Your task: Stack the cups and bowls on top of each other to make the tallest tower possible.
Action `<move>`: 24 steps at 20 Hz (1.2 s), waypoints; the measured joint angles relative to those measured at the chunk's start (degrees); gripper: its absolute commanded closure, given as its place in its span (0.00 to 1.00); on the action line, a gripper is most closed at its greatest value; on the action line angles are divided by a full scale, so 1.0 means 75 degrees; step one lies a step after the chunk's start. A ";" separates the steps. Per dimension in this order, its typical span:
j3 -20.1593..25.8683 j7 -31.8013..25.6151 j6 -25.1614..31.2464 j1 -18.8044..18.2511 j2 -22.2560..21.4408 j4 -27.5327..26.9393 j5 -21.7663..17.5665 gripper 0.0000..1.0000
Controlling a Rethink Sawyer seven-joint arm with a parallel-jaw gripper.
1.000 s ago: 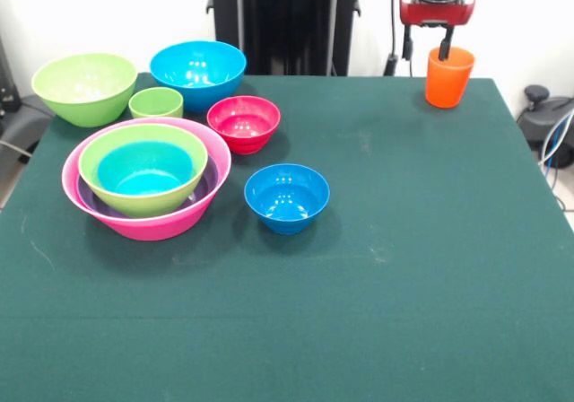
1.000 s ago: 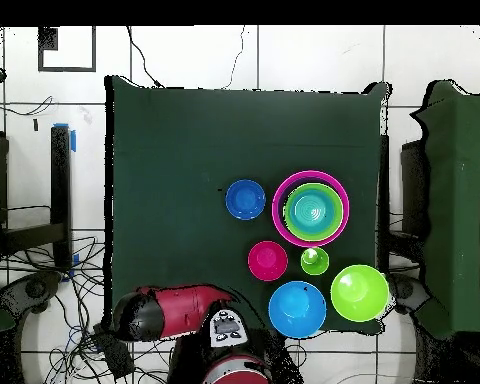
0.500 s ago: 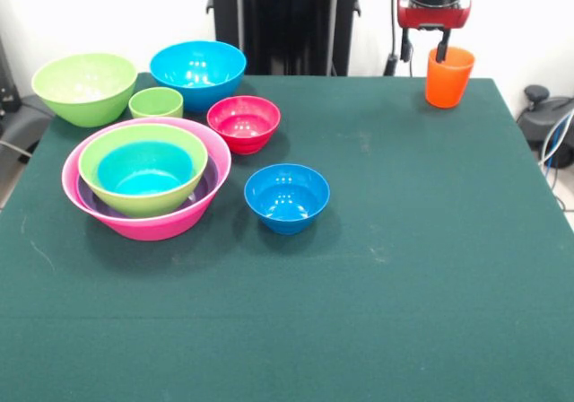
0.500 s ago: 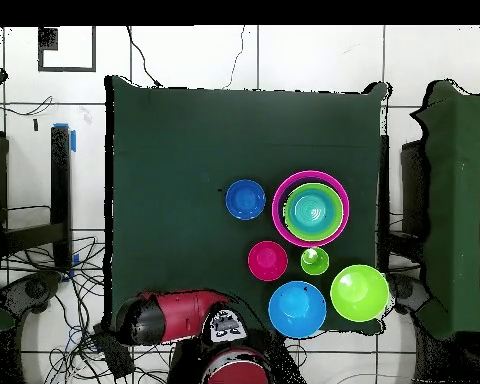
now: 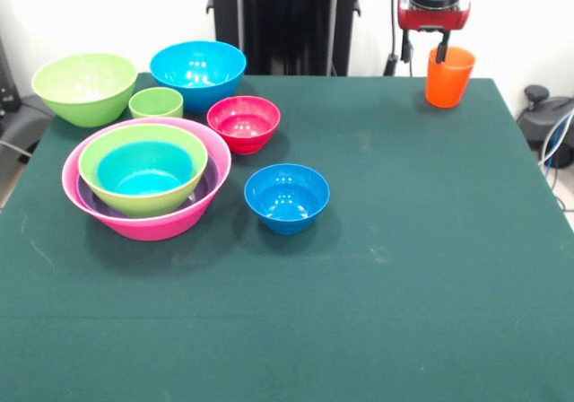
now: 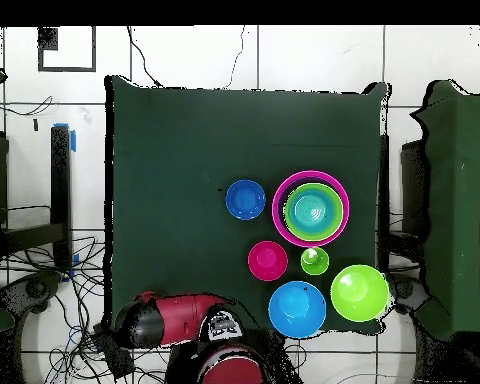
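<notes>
- No readable writing or labels in either view.
- Front view only: orange cup [image 5: 449, 76] upright at the far right corner of the desk [image 5: 404, 267], tool [image 5: 438, 50] open at its rim, one finger inside. From overhead the arm [image 6: 179, 318] hides the cup.
- Left side: teal bowl [image 5: 143, 169] nested in lime-green bowl [image 5: 94, 160], in purple, in pink bowl [image 5: 157, 225].
- Loose: small blue bowl [image 5: 287, 197], red bowl [image 5: 243, 123], green cup [image 5: 156, 103], large blue bowl [image 5: 197, 72], second lime-green bowl [image 5: 84, 88].
</notes>
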 measured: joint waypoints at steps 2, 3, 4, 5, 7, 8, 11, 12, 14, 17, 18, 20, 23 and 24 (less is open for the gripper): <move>-0.0016 0.0000 -0.0053 0.0031 -0.0002 0.0002 0.0031 0.00; -0.0025 0.0000 -0.0080 0.0046 -0.0003 0.0002 0.0046 0.00; -0.0033 0.0000 -0.0107 0.0062 -0.0004 0.0003 0.0062 0.00; -0.0040 0.0000 -0.0123 0.0070 -0.0004 0.0003 0.0071 0.00; -0.0054 0.0000 -0.0154 0.0084 -0.0004 0.0003 0.0090 0.00; -0.0068 0.0000 -0.0194 0.0093 -0.0001 0.0003 0.0120 0.00; -0.0088 0.0000 -0.0272 0.0101 0.0005 0.0002 0.0180 0.00; -0.0090 0.0000 -0.0285 0.0102 0.0008 0.0002 0.0188 0.00; -0.0108 0.0000 -0.0360 0.0103 0.0028 0.0002 0.0224 0.00; -0.0140 0.0000 -0.0532 0.0105 0.0068 0.0001 0.0267 0.00; -0.0147 0.0000 -0.0614 0.0107 0.0102 0.0001 0.0271 0.00; -0.0160 0.0000 -0.0780 0.0112 0.0170 0.0001 0.0278 1.00; -0.0215 0.0000 -0.0966 0.0193 0.0313 0.0001 0.0278 1.00; -0.0246 0.0000 -0.1047 0.0253 0.0392 0.0001 0.0280 1.00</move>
